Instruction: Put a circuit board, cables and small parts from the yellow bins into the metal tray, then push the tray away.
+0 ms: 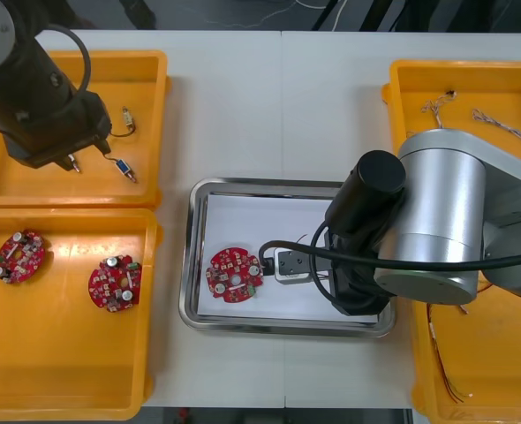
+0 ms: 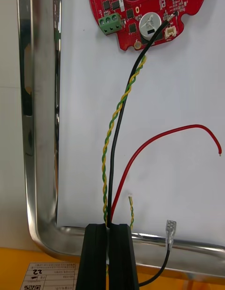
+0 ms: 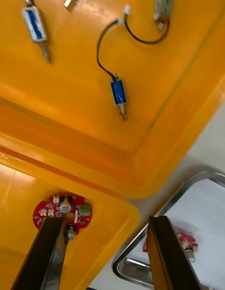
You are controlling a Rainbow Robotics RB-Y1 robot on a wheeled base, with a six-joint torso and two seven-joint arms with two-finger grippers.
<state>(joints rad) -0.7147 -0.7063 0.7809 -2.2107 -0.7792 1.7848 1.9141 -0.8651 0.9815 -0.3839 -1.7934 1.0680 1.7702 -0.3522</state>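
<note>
metal tray (image 2: 40,177) rim beside right gripper (image 2: 109,226) clamping cables (image 2: 111,177); left gripper (image 3: 105,219) open above bin (image 3: 70,107).

The metal tray (image 1: 192,265), white inside, lay mid-worktop (image 1: 243,106) between the yellow bins (image 1: 472,84). A round red circuit board (image 1: 234,274) lay flat in its left part. A black cable (image 2: 123,116), a twisted yellow-green cable (image 2: 115,116) and a red cable (image 2: 154,144) stretched over the white floor, pinched together in the right gripper's (image 2: 109,230) jaws, the black tip over the board. Two more boards (image 1: 114,283) lay in the near left bin (image 1: 66,371), and small metal parts (image 1: 124,168) in the far left bin (image 1: 150,97).
</note>
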